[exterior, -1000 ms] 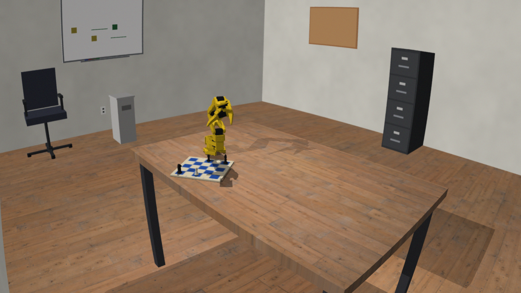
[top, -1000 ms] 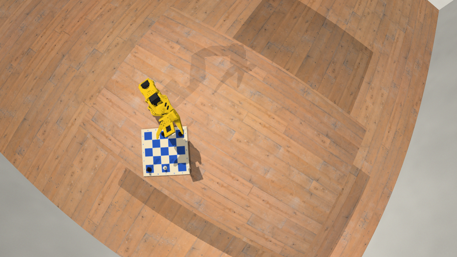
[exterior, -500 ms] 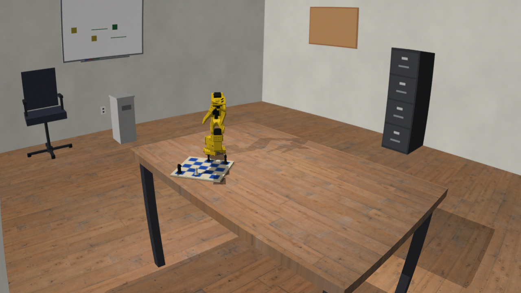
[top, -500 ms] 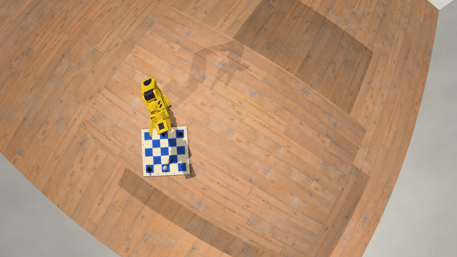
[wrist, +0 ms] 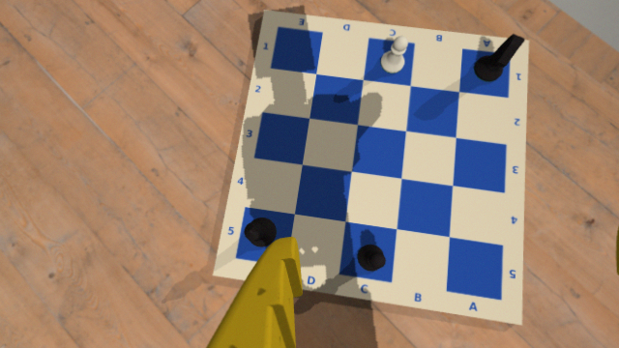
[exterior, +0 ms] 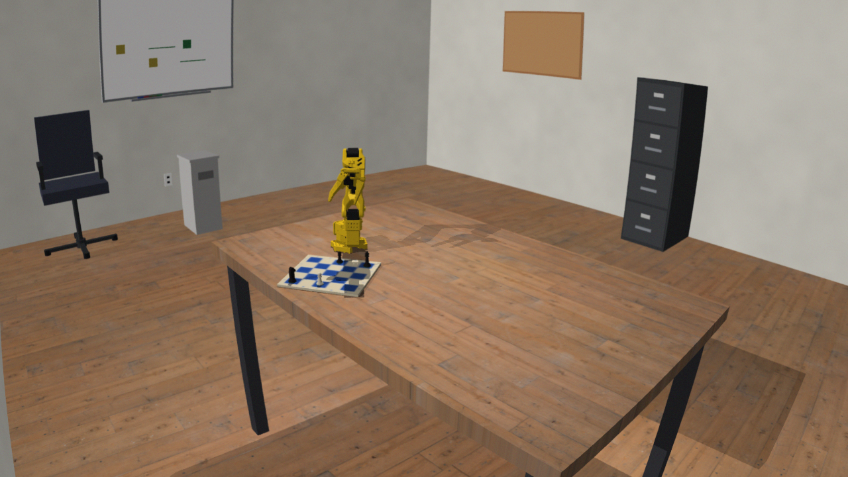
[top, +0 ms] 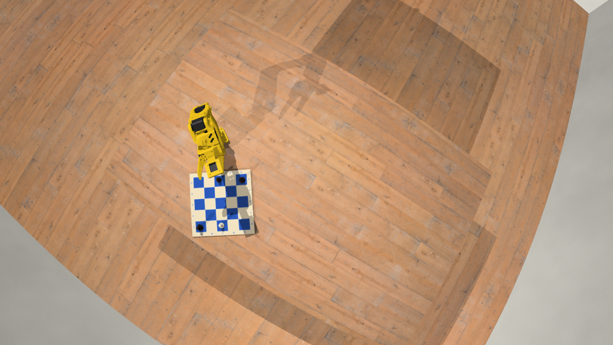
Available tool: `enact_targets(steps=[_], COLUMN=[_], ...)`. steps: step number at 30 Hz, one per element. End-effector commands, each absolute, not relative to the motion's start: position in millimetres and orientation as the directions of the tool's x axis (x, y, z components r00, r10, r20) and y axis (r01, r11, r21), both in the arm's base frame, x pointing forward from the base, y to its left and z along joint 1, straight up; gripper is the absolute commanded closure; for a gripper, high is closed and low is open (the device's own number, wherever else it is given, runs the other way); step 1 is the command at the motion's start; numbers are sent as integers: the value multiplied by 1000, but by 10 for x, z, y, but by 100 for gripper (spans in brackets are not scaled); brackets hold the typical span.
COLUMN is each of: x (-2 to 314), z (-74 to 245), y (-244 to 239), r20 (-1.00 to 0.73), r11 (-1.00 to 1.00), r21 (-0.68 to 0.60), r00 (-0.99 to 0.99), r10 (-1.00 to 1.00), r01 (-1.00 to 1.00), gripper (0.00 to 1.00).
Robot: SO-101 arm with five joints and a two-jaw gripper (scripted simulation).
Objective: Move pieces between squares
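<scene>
The blue and cream board (wrist: 377,159) lies on the table, in front of the arm's base. A tall black piece (wrist: 490,63) stands on A1, a white pawn (wrist: 394,55) on C1, a black piece (wrist: 260,231) on E5 and another black piece (wrist: 371,257) on C5. E4 is bare. All stand upright. My yellow gripper (wrist: 450,246) hangs above the row 5 edge of the board, partly open with nothing between its fingers. In the top view the gripper (top: 204,171) is over the board's edge nearest the base, far from the A1 piece (top: 200,225).
The arm's shadow falls over the D and E columns. The board (exterior: 328,273) sits near one corner of a large wooden table. A chair, a white bin and a filing cabinet stand far off in the room.
</scene>
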State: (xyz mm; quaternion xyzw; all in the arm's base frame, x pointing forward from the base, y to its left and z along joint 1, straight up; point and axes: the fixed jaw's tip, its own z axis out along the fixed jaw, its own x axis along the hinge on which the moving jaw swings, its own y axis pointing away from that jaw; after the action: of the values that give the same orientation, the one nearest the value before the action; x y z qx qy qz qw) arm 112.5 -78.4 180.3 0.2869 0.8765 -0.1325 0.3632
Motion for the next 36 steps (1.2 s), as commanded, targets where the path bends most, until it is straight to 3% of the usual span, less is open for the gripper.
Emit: enact_targets(steps=[1, 27, 36], x=[1106, 1111, 1236], z=[1820, 1824, 1880], y=[-784, -790, -938], r20=[-718, -716, -662], r11=[798, 798, 784], r21=[-29, -29, -25], r00=[-568, -569, -598], r10=[402, 404, 452], r01=[601, 602, 621], gripper=[60, 60, 66])
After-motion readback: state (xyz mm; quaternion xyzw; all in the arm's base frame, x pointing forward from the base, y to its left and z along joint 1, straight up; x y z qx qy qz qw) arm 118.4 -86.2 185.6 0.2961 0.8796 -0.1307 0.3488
